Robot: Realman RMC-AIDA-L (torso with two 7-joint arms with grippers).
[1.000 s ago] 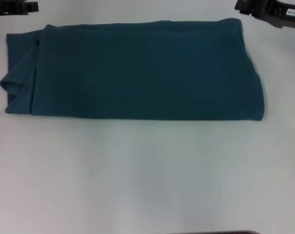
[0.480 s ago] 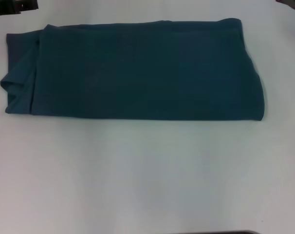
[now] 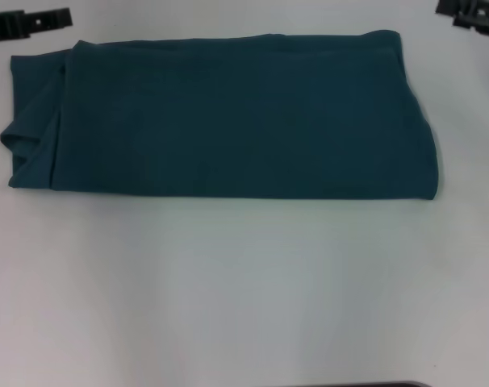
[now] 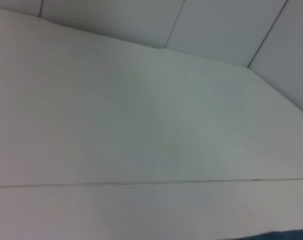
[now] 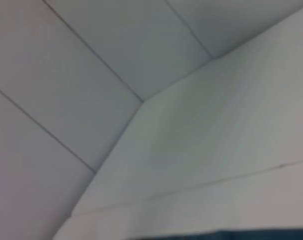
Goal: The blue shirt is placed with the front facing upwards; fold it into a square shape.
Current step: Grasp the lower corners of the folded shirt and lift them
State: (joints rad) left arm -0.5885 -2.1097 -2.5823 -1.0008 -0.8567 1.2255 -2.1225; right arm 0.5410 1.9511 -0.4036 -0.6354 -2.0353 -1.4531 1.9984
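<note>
The table (image 3: 244, 298) is big and white, and it takes up most of the head view. The shirt (image 3: 228, 117) lies flat on its far half, between the two pincers and a bit nearer the robot than both.

The shirt is already folded into a long, wide band. It is not a square yet. One sleeve (image 3: 31, 121) sticks out at the end by the left pincer, a little crumpled. The end by the right pincer is a smooth, rounded fold. I think one or two more folds across are left, bringing one end over to the other.

The left pincer (image 3: 31, 22) sits at the far corner, just past the sleeve end, not touching the cloth. The right pincer (image 3: 470, 14) sits at the other far corner, apart from the shirt. Only a small dark bit of each shows, so I cannot tell how their jaws stand.

No words or labels show. The top of the shirt is plain blue.
</note>
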